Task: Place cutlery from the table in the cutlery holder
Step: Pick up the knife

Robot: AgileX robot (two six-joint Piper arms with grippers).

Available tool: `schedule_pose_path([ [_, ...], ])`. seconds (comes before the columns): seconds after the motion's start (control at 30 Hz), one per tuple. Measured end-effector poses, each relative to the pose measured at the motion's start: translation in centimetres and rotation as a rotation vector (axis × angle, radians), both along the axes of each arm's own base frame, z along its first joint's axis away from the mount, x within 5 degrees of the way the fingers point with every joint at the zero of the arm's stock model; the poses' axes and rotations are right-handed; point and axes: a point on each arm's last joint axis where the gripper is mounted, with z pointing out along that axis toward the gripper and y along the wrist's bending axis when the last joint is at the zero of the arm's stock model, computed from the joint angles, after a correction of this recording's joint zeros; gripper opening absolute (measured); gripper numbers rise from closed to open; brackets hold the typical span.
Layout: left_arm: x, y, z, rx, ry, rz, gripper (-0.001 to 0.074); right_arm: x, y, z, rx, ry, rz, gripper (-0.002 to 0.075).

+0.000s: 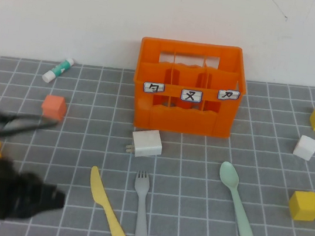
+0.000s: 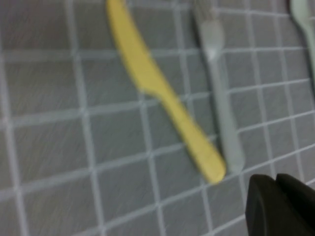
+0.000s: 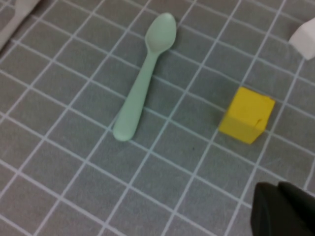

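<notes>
Cutlery lies untouched in the lower middle of the high view: the knife (image 1: 109, 212), the fork (image 1: 141, 213) and the spoon (image 1: 237, 205), all flat on the table (image 1: 198, 165). None is in the holder (image 1: 187, 87), which stands upper centre with its compartments open upward.

My left gripper (image 1: 44, 199) sits at the lower left, well above the table, near the knife's blade end. Its fingers are closed; only a dark edge shows in its wrist view. My right gripper (image 3: 283, 209) is out of the high view; its wrist view looks down on the spoon and a yellow cube (image 3: 246, 114), and its fingers are likewise closed.

Risks, as I judge them:
- Knife and fork handles lie almost touching (image 2: 216, 162); a grasp there could catch both or push the fork askew.
- Flat, thin plastic may slip out of a pinch.
- A white charger (image 1: 146, 143) sits just before the holder, on the carrying path.
- A tilted piece may strike a divider on the way in.
</notes>
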Motion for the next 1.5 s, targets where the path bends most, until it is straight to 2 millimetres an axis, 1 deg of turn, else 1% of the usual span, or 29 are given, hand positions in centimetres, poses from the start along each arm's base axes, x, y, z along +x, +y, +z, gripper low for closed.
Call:
schedule_pose_path([
  [0.13,1.9,-1.4,1.7,0.009,-0.061,-0.045,-0.0001,0.5,0.0,-0.5,-0.008,0.028,0.012,-0.0003],
  [0.23,2.9,-2.5,1.9,0.036,-0.077,-0.024,-0.0001,0.8,-0.1,-0.6,-0.023,0.015,0.018,-0.0003],
  [0.37,3.7,-4.4,0.6,0.124,-0.016,-0.048,-0.0001,0.9,-0.2,-0.8,-0.033,-0.006,0.007,-0.0003],
  [0.5,4.0,-6.7,-1.6,0.242,0.092,-0.091,-0.0001,0.9,-0.3,-1.1,-0.03,-0.008,-0.003,-0.0003],
  [0.6,4.5,-8.0,-2.8,0.293,0.154,-0.061,-0.0001,0.9,-0.3,-1.2,-0.031,-0.007,-0.001,-0.0003],
  [0.7,5.5,-8.8,-3.9,0.309,0.207,-0.021,0.0003,0.9,-0.3,-1.2,-0.031,-0.011,-0.003,-0.0003],
  [0.8,6.3,-9.3,-4.4,0.314,0.233,0.001,0.0056,0.9,-0.3,-1.2,-0.03,-0.012,-0.002,-0.0003],
  [0.9,7.1,-9.6,-4.5,0.329,0.233,-0.005,0.0165,0.9,-0.3,-1.4,-0.032,-0.015,-0.007,-0.0003],
  [0.97,7.4,-9.7,-4.4,0.336,0.225,-0.011,0.0256,0.9,-0.3,-1.8,-0.032,-0.008,-0.01,-0.0003],
  [1.07,7.8,-9.9,-4.5,0.348,0.223,-0.017,0.0362,0.9,-0.3,-1.9,-0.032,-0.006,-0.012,-0.0003],
  [1.17,8.0,-10.0,-4.7,0.35,0.231,-0.014,0.0398,0.9,-0.3,-1.9,-0.031,-0.008,-0.014,-0.0003],
  [1.5,8.3,-10.1,-5.8,0.353,0.27,0.017,0.041,1.0,-0.3,-1.8,-0.022,-0.019,-0.02,-0.0003],
])
